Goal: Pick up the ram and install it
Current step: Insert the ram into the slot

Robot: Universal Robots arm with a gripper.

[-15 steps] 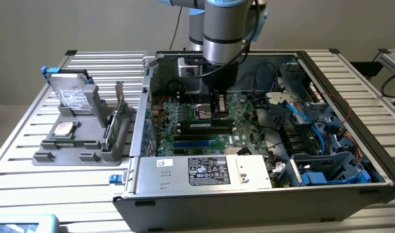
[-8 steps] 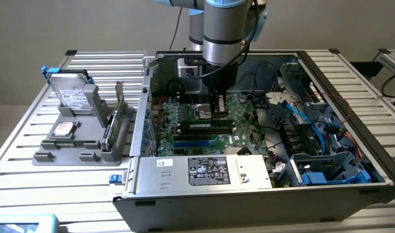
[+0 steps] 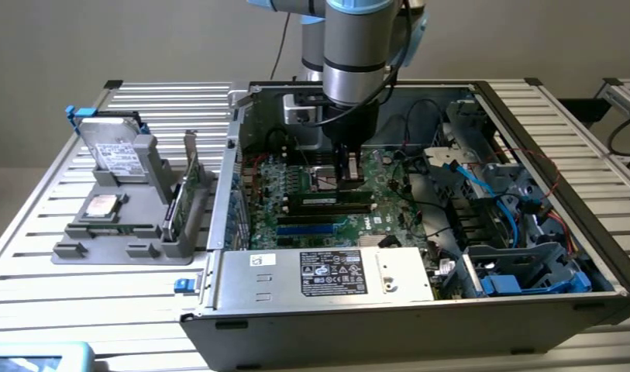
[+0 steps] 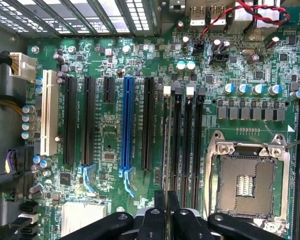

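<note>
The robot's hand [image 3: 347, 180] is down inside the open black-and-silver computer case [image 3: 562, 306], which lies on its side on the slatted aluminium counter [image 3: 139, 97]. Its two black fingers [image 4: 160, 215] stand almost together, clamped on the top edge of the ram [image 3: 330, 203] – a long, thin dark-green circuit-board stick with small white labels. The ram stands on edge over the green motherboard [image 4: 110, 135], in line with the row of black memory slots [image 4: 187, 145]; from the wrist view it [image 4: 165, 145] shows as a narrow line running out from the hand [image 4: 166, 212], beside the long blue expansion slot [image 4: 126, 125] and near the empty silver processor socket [image 4: 247, 182]. Whether it is pressed fully home I cannot tell.

On the exterior view's left – right beside the case – a grey plastic rack [image 3: 118, 248] holds a silver box-shaped hard drive [image 3: 118, 151].
</note>
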